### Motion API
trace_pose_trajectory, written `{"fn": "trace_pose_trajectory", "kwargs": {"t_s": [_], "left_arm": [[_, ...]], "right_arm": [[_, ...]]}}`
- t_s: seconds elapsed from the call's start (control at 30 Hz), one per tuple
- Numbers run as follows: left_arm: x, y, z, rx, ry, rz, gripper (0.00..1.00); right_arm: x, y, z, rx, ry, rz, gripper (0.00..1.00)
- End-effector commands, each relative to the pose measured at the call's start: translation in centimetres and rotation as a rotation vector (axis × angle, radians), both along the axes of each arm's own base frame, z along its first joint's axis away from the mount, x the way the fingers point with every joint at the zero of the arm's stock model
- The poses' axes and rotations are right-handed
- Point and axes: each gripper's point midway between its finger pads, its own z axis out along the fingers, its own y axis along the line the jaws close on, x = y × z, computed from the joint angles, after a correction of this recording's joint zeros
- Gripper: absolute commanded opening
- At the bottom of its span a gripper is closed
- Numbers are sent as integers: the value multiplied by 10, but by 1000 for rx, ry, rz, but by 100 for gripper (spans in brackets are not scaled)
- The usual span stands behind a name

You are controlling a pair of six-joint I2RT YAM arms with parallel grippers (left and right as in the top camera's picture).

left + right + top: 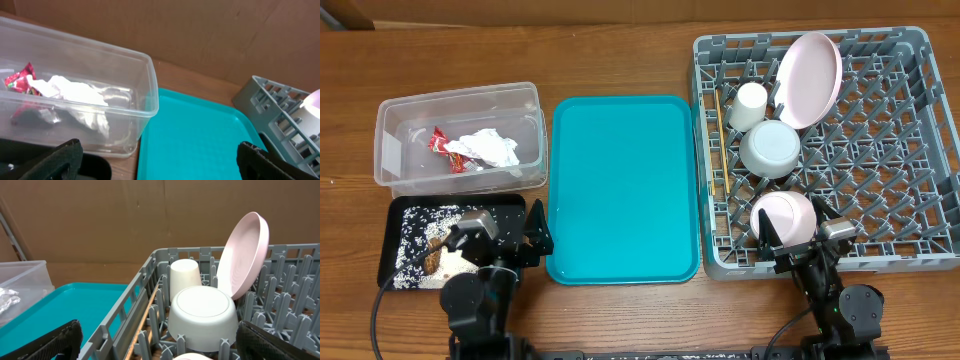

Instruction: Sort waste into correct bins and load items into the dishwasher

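Observation:
The clear tub (390, 120) holds the crumpled tissue (490, 148) and the red wrapper (448, 148); both also show in the left wrist view, tissue (75, 95) and wrapper (20, 82). The black tray (395, 215) holds rice grains (420, 225) and brown bits. The grey dish rack (910, 150) holds the pink plate (810, 80) on edge, the white cup (750, 105), the upturned greyish-white bowl (202, 312), the small pink-white bowl (785, 218) and chopsticks (720, 140). My left gripper (160, 162) is open and empty at the black tray's right end. My right gripper (160, 340) is open and empty over the rack's front edge.
The teal serving tray (620, 190) lies between the bins and the rack with nothing on it. A brown cardboard wall stands behind the table. Both arm bases sit at the table's front edge.

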Motion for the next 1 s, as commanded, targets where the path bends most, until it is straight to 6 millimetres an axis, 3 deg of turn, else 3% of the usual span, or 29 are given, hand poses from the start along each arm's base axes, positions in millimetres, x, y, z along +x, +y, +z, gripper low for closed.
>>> {"fn": "trace_pose_trajectory", "kwargs": {"t_s": [0.0,0.07,0.33,0.5,0.97], "left_arm": [[-2,-2,-18,-4,-8,-1,100],[-5,-4,-33,-2,16,-3,100],[-8,0,-8,221,-98,47,100],[-8,-3,-10,316,-95,23,100],[-8,-6,-10,319,-97,13,100]], "right_arm": [[1,-2,-2,5,-2,-11,100],[1,-2,-2,5,-2,-11,100],[1,-2,-2,5,-2,-11,100],[1,-2,-2,5,-2,-11,100],[1,-2,-2,5,-2,-11,100]]}}
